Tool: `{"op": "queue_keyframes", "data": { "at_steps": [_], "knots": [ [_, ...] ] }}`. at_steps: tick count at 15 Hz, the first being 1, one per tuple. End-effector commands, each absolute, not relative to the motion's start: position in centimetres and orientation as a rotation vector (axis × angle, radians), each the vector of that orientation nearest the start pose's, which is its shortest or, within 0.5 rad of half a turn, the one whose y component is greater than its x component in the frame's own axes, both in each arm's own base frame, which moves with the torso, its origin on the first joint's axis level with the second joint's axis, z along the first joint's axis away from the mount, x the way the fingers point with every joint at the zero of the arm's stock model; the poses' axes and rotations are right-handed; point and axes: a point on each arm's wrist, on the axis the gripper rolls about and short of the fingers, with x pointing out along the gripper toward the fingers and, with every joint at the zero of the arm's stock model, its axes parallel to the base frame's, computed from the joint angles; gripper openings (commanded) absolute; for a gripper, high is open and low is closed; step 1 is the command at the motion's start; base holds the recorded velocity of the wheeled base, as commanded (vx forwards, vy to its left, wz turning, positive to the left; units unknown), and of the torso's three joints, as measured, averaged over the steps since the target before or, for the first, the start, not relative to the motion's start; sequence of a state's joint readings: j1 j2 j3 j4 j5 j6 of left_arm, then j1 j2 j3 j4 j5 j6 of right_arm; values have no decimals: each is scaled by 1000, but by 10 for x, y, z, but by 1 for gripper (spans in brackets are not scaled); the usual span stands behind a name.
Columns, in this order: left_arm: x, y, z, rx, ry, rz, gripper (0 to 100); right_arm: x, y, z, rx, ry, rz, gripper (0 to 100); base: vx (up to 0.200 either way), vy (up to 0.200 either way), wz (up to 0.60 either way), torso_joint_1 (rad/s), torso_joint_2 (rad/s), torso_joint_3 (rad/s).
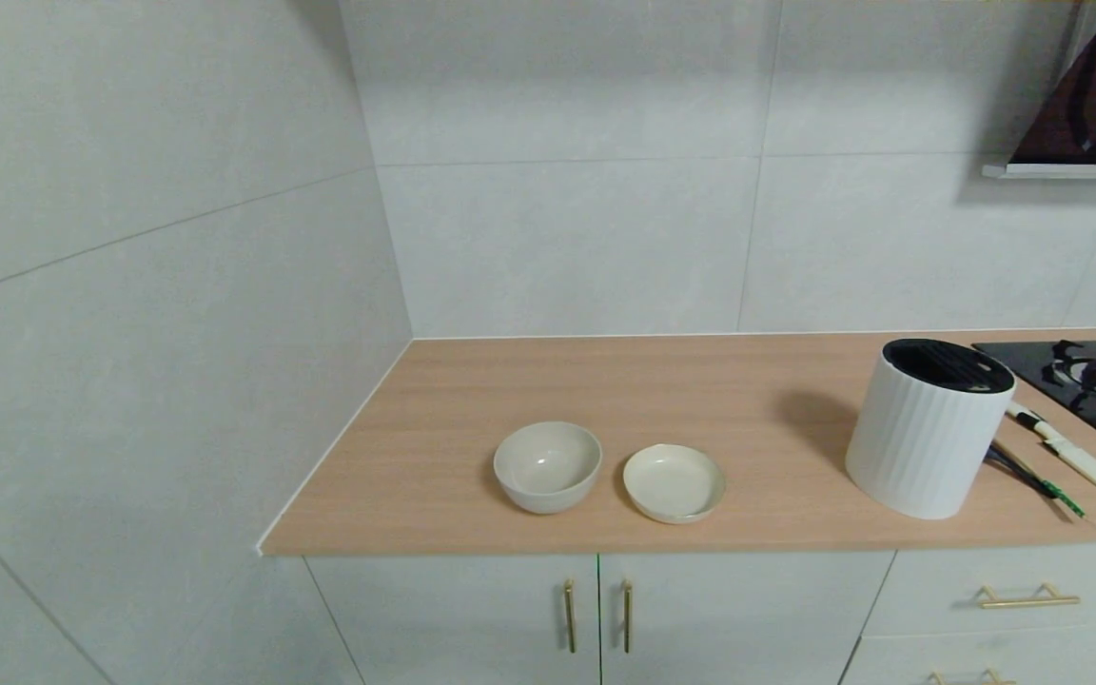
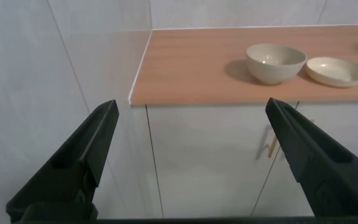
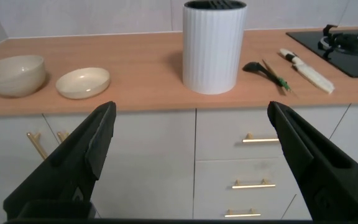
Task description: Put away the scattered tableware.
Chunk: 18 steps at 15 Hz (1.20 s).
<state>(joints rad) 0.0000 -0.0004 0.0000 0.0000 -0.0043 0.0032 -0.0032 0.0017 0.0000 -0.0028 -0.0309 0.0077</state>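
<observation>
A cream bowl (image 1: 548, 465) and a shallow cream dish (image 1: 674, 482) sit side by side near the front edge of the wooden counter (image 1: 605, 381). A white ribbed utensil holder (image 1: 929, 428) with a black slotted top stands to the right. Beside it lie a dark spoon with chopsticks (image 1: 1033, 476) and a white-handled knife (image 1: 1081, 459). My left gripper (image 2: 191, 118) is open, above counter height and back from the counter, short of the bowl (image 2: 276, 62) and dish (image 2: 337, 71). My right gripper (image 3: 191, 118) is open too, facing the holder (image 3: 214, 45), the bowl (image 3: 14, 74) and the dish (image 3: 83, 82) from just above counter height.
A tiled wall bounds the counter on the left and behind. A black gas hob (image 1: 1090, 381) lies at the far right under a range hood (image 1: 1081, 105). Cabinet doors with gold handles (image 1: 596, 614) and drawers (image 1: 1024, 595) sit beneath the counter.
</observation>
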Motion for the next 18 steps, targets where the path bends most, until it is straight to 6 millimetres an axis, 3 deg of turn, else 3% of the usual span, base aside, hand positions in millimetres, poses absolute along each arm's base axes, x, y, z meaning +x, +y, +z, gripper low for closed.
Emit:
{"op": "queue_keyframes", "data": {
  "at_steps": [1, 18],
  "knots": [
    [-23, 0, 75, 3, 0, -5, 100, -23, -1, 76, 8, -2, -34, 100, 0, 0, 0, -178, 373, 203],
    [-23, 0, 75, 3, 0, -5, 100, -23, -1, 76, 8, -2, -34, 100, 0, 0, 0, -224, 500, 278]
  ]
}}
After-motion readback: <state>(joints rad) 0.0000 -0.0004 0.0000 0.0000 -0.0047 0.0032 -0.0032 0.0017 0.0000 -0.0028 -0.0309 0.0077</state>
